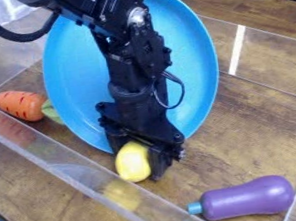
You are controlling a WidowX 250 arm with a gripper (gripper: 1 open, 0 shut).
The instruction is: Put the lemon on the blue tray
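Observation:
The lemon (133, 163) is a small bright-yellow oval, held just off the wooden table at the near rim of the blue tray (191, 47). My gripper (137, 154) comes down from above and is shut on the lemon, its black fingers on either side of it. The blue tray is a large round dish behind the arm, and the black arm covers much of its middle.
An orange carrot (18, 104) lies at the left beside the tray's edge. A purple eggplant (249, 198) lies at the lower right. Clear plastic walls (64, 177) fence the work area along the front and left.

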